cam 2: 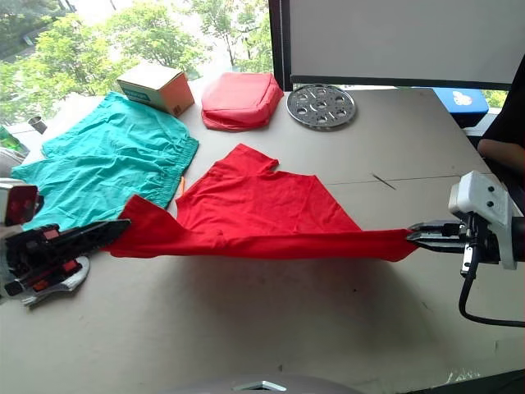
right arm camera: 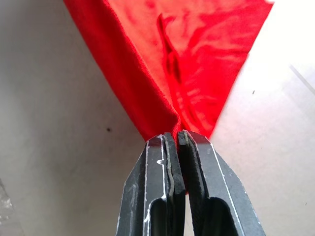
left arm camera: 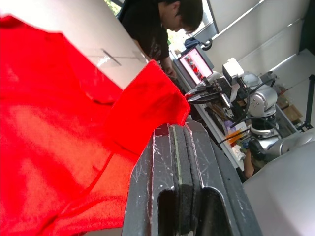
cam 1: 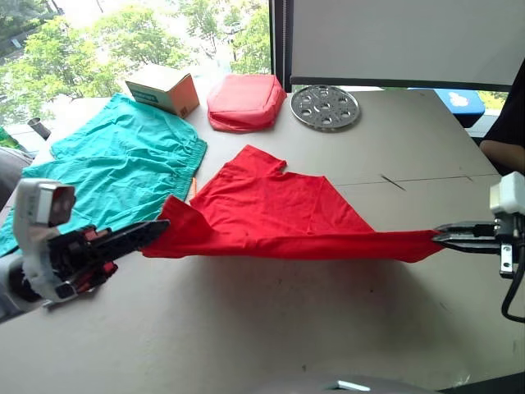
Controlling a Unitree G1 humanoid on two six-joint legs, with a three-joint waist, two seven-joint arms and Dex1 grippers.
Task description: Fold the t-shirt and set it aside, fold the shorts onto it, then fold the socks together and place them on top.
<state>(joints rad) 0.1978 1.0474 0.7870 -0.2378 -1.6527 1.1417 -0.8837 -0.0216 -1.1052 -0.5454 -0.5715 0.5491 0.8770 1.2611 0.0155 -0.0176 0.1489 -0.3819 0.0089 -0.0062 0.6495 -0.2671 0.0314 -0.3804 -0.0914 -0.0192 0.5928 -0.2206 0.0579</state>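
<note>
Your left gripper [cam 1: 156, 232] is clenched on the left end of the t-shirt [cam 1: 279, 205], near the left edge of the table [cam 1: 246, 328]. In the left wrist view its fingers [left arm camera: 179, 162] are pressed together with red cloth caught at their tips. Your right gripper [cam 1: 439, 236] is clamped on the opposite end, out toward the right side of the table; the right wrist view shows its black fingers [right arm camera: 167, 162] closed on a bunched corner of the cloth.

The near edge of the t-shirt is stretched taut between the two grippers and lifted off the table, with its shadow on the surface below. The far part, with a sleeve, still lies on the table, sloping down from the raised edge.

The shorts [cam 1: 115, 168] lie spread flat at far left, just beside the t-shirt's left end, the waistband facing right. An orange drawstring [cam 1: 193, 186] shows at the waistband.

Along the far edge you have a cardboard box [cam 1: 164, 88], then a padded red pouch [cam 1: 244, 101], then a round perforated metal plate [cam 1: 326, 107], left to right.

A person [left arm camera: 157, 24] in a dark top is at the far right of the table, with an arm [cam 1: 504, 148] at the edge.
</note>
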